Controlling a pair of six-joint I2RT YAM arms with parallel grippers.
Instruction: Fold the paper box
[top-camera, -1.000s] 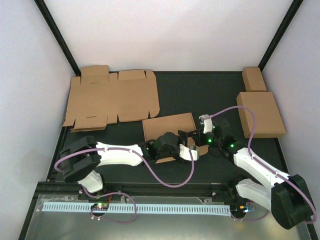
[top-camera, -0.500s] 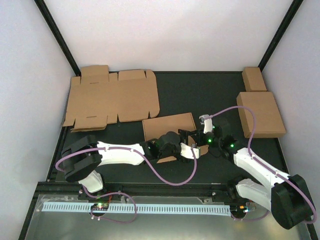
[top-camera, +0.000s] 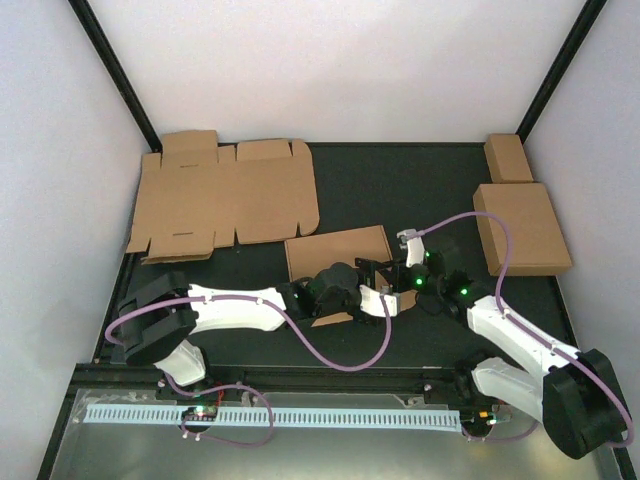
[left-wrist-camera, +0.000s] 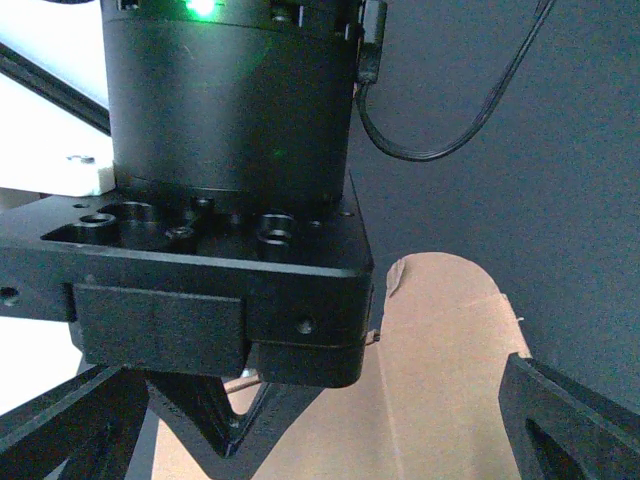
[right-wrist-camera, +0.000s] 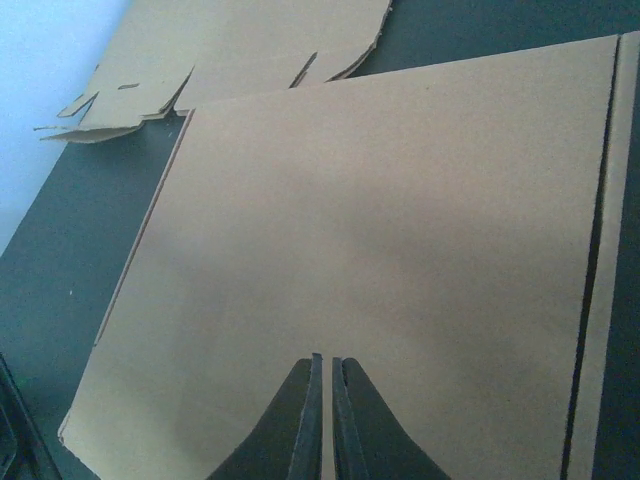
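Paper box (top-camera: 337, 255): lying part-folded at the middle of the table (top-camera: 430, 190), just ahead of both wrists, long axis running left to right with the right end tilting slightly away. Showing a broad flat panel (right-wrist-camera: 380, 230) in the right wrist view and a rounded tab (left-wrist-camera: 450, 300) jutting from the near edge in the left wrist view.

Right gripper (right-wrist-camera: 322, 365): fingers pressed together, tips hovering well above the panel, pinching nothing.

Left gripper (left-wrist-camera: 315, 430): fingers spread wide, hovering just beside the right gripper, the tab lying ahead between them, holding nothing.

Judging the coming move as turning on that tab: lying straight ahead of the left gripper and nearer to it, so probably falling to the left arm, the right hovering over the panel.

Lying well apart: flat die-cut sheet (top-camera: 220, 195) at far left; finished box (top-camera: 522, 228) and small oblong box (top-camera: 508, 158) at far right.
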